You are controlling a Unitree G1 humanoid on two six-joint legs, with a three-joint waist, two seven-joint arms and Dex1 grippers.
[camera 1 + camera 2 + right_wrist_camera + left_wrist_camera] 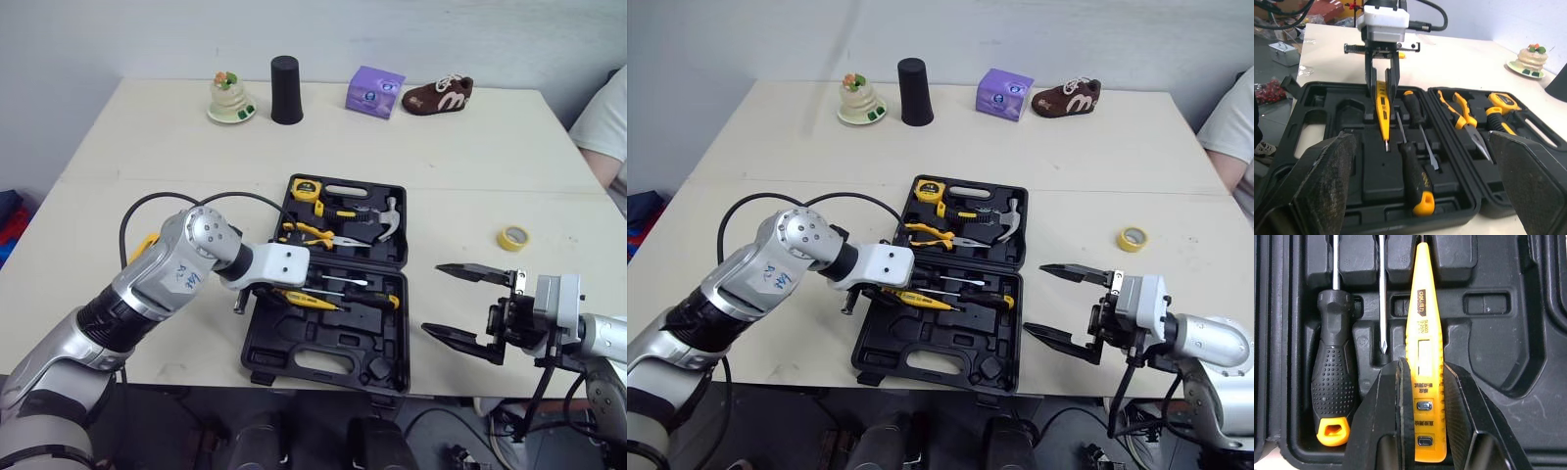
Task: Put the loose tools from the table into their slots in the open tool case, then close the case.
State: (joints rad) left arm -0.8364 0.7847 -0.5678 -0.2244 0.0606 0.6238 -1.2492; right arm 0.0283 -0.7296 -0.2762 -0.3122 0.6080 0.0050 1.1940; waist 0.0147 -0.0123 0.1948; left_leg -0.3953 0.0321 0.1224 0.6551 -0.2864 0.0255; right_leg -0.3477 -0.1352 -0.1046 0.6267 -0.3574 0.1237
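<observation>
**Head views.** The open tool case point(328, 338) lies flat at the table point(147, 166) front edge, lid half toward the far side. The lid half holds a tape measure point(306, 188), pliers point(318, 235) and a hammer point(387, 220). The left gripper point(257, 294) reaches into the near half from the left. Its wrist block covers most of the fingers here. The right gripper point(431, 299) hangs over bare table just right of the case, jaws spread wide and holding nothing. A yellow tape roll point(512, 237) lies loose farther right, well apart from the case. The surface between them is bare. A cup point(285, 90), a purple box point(373, 92) and a shoe point(438, 94) stand along the far edge. A person's sleeve point(607, 117) is cut off at the right border.

**Left wrist view.** The jaws are clamped on the rear end of a yellow tester pen point(1422, 333), which lies lengthwise over a moulded recess. Whether it is fully seated cannot be told. Beside it lie a black-handled screwdriver point(1332, 377) and a second bare shaft point(1382, 293), whose handle is cut off.

**Right wrist view.** The two fingers point(1322, 181) stand far apart, framing the case.
</observation>
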